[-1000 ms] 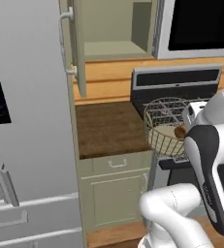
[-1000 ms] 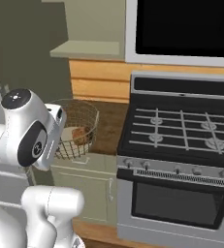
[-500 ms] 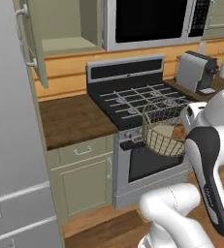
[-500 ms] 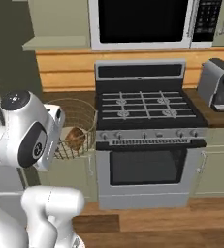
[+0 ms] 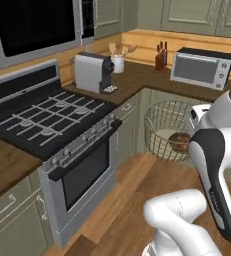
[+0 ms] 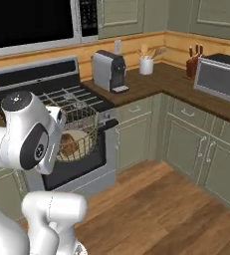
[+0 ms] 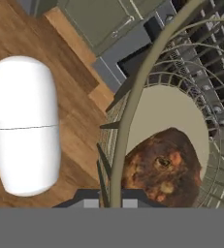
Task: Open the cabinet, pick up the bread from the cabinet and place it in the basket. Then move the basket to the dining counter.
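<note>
The pale wire basket (image 5: 166, 131) hangs in the air in front of my arm, above the wooden floor, with the orange-brown bread (image 5: 179, 142) lying inside it. From the right base view the basket (image 6: 82, 125) and bread (image 6: 68, 144) sit just beside my white upper arm, level with the oven door. In the hand view my gripper (image 7: 111, 199) is shut on the basket's rim (image 7: 147, 77), which runs up between the fingertips, and the bread (image 7: 162, 167) rests on the basket's bottom just beyond them. The cabinet and the dining counter are out of view.
A black gas stove (image 5: 47, 120) stands to the left under a microwave (image 5: 32, 25). On the dark corner worktop are a coffee machine (image 5: 92, 72), a utensil cup (image 5: 118, 62), a knife block (image 5: 160, 57) and a toaster oven (image 5: 202, 67). Open wooden floor (image 6: 156, 199) lies ahead.
The whole scene has swept leftward as the base turned right, from the fridge past the stove to the corner worktop. The basket with the bread stays held at the same spot beside my arm.
</note>
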You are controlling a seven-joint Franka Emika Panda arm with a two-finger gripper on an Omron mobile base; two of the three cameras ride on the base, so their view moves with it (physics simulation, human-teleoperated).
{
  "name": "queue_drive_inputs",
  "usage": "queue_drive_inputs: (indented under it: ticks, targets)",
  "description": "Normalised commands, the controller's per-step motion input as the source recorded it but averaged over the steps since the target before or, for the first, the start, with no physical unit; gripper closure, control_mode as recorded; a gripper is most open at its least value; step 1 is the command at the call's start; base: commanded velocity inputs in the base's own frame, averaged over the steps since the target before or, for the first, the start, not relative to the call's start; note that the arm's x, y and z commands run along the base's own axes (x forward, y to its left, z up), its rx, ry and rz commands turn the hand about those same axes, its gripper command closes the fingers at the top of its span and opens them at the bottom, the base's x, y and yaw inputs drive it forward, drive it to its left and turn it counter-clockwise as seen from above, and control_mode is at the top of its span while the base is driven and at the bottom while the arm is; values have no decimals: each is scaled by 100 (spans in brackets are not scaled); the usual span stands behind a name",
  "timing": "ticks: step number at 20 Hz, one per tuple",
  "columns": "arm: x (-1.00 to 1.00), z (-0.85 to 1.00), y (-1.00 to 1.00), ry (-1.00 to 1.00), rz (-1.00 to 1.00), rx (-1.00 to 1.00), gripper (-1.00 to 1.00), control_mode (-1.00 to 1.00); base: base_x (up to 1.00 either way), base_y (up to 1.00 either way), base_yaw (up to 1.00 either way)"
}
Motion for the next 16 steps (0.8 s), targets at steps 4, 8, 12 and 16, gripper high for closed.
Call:
queue_drive_inputs:
  ticks: [4,8,12,16]
  targets:
    - [0,0,0,0,0,0,100,100,0,-35,-90]
    - [0,0,0,0,0,0,100,100,0,-47,-87]
    - [0,0,0,0,0,0,100,100,0,-45,-87]
    - [0,0,0,0,0,0,100,100,0,-51,-85]
